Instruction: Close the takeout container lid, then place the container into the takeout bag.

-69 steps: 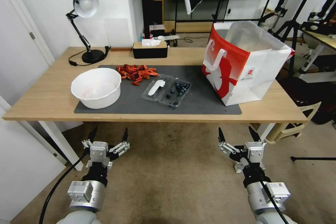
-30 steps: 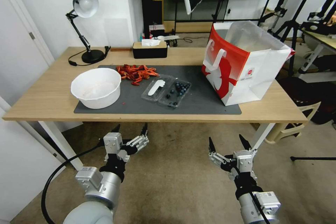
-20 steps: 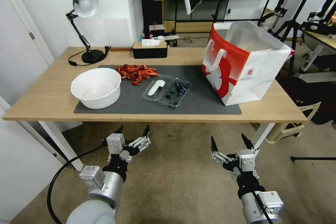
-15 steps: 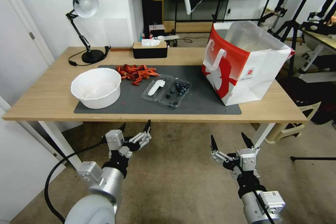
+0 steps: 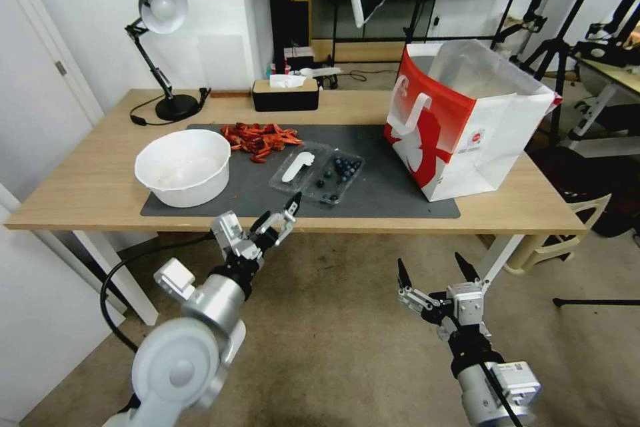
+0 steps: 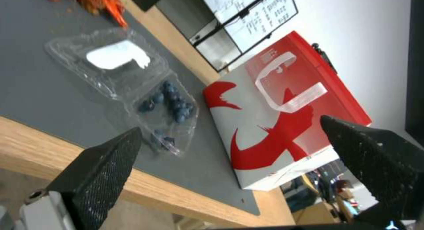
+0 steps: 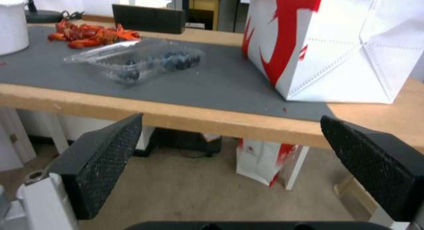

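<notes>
Left gripper (image 5: 279,212) released at surface (image 5: 80,187) edge, 7 o'clock of open takeout container (image 5: 319,172); right gripper (image 5: 432,268) released, low.

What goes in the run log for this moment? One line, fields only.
left end effector: open, at table edge near clear plastic clamshell container | labelled lid: open flat | right end effector: open, low | red-white paper bag: upright
</notes>
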